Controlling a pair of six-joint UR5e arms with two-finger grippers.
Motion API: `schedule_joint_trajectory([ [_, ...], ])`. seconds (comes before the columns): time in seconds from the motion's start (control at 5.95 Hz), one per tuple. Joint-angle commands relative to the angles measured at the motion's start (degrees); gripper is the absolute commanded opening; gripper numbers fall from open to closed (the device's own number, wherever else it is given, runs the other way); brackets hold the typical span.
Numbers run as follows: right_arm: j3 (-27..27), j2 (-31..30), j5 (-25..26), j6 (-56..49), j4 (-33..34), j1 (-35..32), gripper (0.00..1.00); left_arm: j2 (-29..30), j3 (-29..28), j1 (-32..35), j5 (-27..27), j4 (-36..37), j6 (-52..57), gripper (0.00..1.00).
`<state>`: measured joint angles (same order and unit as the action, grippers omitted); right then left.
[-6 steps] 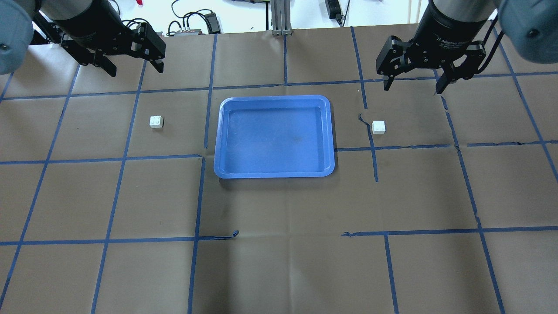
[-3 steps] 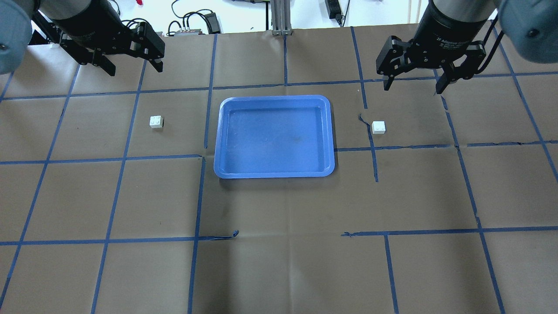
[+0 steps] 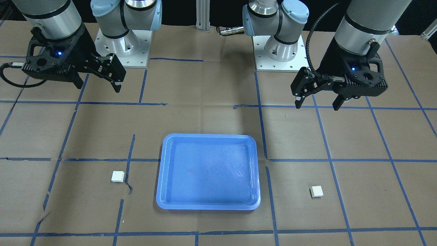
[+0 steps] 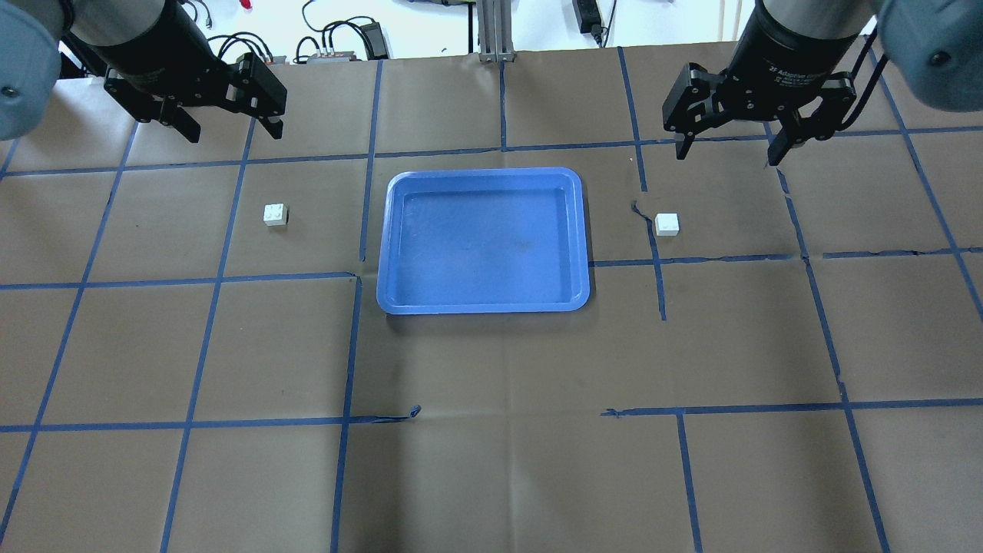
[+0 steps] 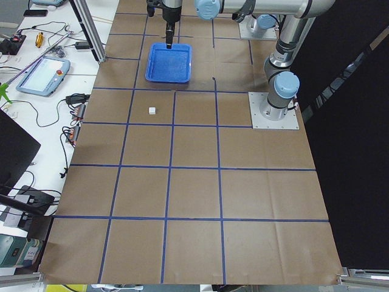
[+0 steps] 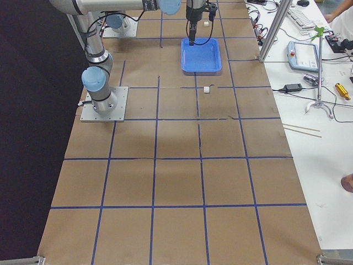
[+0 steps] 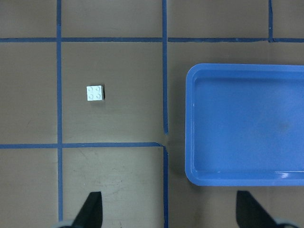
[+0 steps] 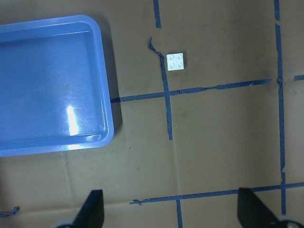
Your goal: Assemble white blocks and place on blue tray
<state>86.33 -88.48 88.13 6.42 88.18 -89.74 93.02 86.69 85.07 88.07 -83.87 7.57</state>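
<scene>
Obs.: left end effector (image 4: 233, 132) hangs above the tabletop (image 4: 491, 461), fingers spread apart. The left white block (image 4: 275, 214) sits studs-up on the tabletop ahead of it, slightly to the tray side. The blue tray (image 4: 484, 175) lies flat between the two end effectors and ahead of both. The right white block (image 4: 666, 223) sits studs-up, near the tray but not touching it, ahead of the right end effector (image 4: 726, 156) and inboard of it. That end effector's fingers are also apart, above the tabletop.
</scene>
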Motion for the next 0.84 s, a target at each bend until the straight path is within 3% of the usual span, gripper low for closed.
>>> schedule_joint_trajectory([
  [0.0, 0.16, 0.06, -0.41, -0.09, 0.06, -0.09, 1.0, 0.15, 1.38, -2.35, -0.36, -0.5, 9.69, 0.99],
  [0.34, -0.28, 0.5, -1.03, -2.27, 0.06, -0.09, 1.0, 5.65, 2.78, -3.85, -0.45, 3.07, 19.03, 0.99],
  [0.67, -0.63, 0.59, -1.02, -18.81, 0.24, 0.35, 1.0, 13.21, 2.52, -4.21, 0.17, 10.97, 34.54, 0.99],
])
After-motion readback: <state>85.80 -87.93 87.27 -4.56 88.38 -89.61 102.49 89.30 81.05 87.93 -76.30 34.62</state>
